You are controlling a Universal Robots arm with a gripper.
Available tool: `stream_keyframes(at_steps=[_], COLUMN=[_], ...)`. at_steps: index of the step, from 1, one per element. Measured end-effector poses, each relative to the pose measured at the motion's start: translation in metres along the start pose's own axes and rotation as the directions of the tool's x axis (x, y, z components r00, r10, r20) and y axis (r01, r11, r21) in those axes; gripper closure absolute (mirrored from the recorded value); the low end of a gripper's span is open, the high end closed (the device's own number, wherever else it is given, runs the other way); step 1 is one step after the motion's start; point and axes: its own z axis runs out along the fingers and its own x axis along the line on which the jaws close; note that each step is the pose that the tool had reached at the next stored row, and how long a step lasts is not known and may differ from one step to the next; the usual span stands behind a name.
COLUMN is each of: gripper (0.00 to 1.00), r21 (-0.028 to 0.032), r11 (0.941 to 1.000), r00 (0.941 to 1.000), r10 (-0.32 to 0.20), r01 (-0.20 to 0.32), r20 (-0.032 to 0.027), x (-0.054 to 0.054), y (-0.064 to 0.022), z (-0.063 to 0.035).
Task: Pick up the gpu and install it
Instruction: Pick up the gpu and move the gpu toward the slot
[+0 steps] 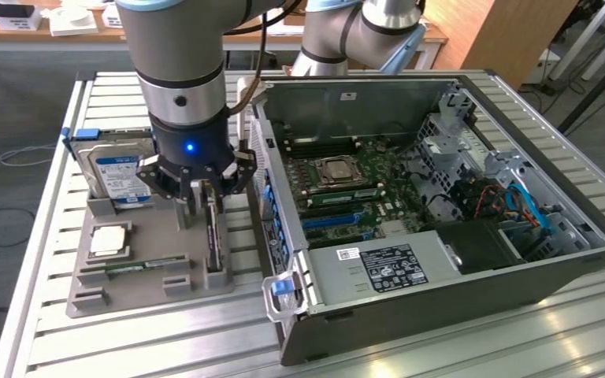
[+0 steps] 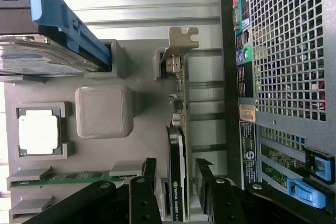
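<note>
at the exterior view's left a grey holder tray (image 1: pixel 124 295) carries a hard drive (image 1: pixel 113 173) at its far end. on the tray's right side the gpu (image 1: pixel 214 236) stands on edge in a slot, its long axis running near to far, just beside the open computer case (image 1: pixel 439 307). the gripper (image 1: pixel 199 193) hangs directly over the card, spread wide with one finger on each flat face and a gap either side, holding nothing, so i judge its closing line crosses the card's thickness.
</note>
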Motion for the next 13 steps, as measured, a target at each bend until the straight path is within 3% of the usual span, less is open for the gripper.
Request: stream_keyframes(at_steps=[7, 13], gripper=[0.57, 0.57], r21=[-0.0006, -0.0007], r11=[1.0, 1.0], r00=[1.0, 1.0], r10=[0.0, 0.0], r01=[0.0, 0.0], r20=[0.0002, 0.0002], x=[-0.0018, -0.0018], y=[0.0, -0.0045], z=[0.001, 0.0088])
